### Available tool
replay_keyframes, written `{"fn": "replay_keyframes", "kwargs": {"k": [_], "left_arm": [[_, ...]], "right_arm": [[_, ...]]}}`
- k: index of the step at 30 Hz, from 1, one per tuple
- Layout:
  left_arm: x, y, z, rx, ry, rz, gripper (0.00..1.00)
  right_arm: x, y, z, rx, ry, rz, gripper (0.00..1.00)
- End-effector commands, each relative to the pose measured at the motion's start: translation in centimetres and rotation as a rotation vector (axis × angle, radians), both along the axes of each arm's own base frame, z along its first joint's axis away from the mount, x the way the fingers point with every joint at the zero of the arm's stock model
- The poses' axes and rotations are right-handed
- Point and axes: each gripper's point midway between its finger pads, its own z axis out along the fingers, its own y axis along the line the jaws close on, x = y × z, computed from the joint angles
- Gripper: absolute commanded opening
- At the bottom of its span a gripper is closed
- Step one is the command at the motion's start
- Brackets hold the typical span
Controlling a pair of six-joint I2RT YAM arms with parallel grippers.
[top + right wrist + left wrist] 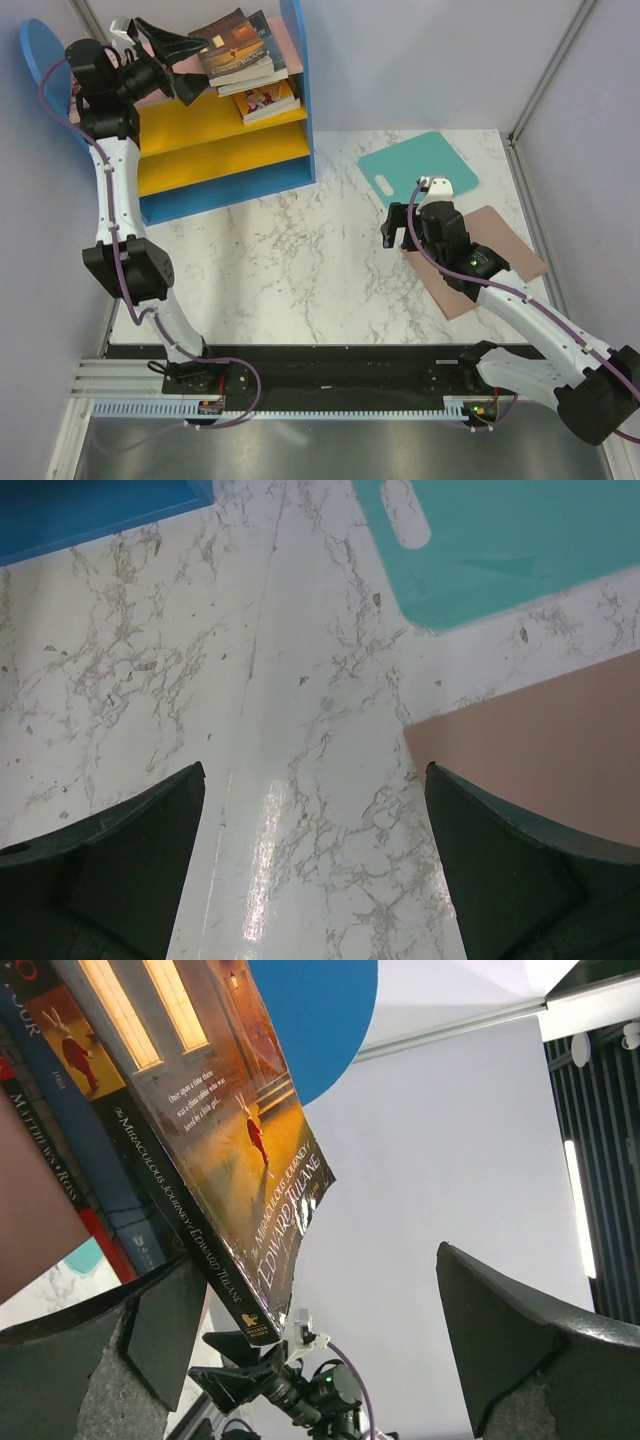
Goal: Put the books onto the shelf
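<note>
Backing wide left fingers (190, 62) off brown-orange paperback stack (240, 55) on blue-sided shelf (297, 100), we go straight, w/o nudging; right fingers (398, 228) wide, empty.

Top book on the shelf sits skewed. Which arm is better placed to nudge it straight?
Left. The left gripper is open at the top of the shelf, the Edward Tulane book right beside it. The right gripper hangs open over the table by the brown mat, far from the shelf.
</note>
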Motion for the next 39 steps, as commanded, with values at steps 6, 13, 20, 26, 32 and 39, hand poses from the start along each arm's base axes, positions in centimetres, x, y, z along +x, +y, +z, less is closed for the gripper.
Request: {"fn": "replay_keyframes", "kwargs": {"k": [6,13,20,26,32,39], "left_arm": [[-1.7,1.5,0.0,0.107,-0.052,0.064,1.00],[-1.7,1.6,-2.4,0.136,-0.011,0.057,1.00],[-1.9,1.9,-3.3,0.158,0.011,0.089,0.86],[-2.8,1.8,-2.4,0.179,-0.021,0.114,0.47],[-3.5,1.8,-1.4,0.185,-0.044,0.133,0.22],[-3.6,1.8,0.3,0.178,-0.077,0.138,0.09]], "right_arm": [[-0.2,0.1,0.0,0.019,-0.006,0.004,0.98],[-0.3,0.3,0.0,0.023,-0.005,0.013,0.98],[-0.2,0.4,-0.1,0.025,-0.002,0.017,0.98],[-0.3,0.6,-0.3,0.031,0.002,0.022,0.98],[-0.3,0.8,-0.5,0.039,0.004,0.028,0.98],[-0.3,0.9,-0.7,0.048,0.007,0.029,0.98]]}}
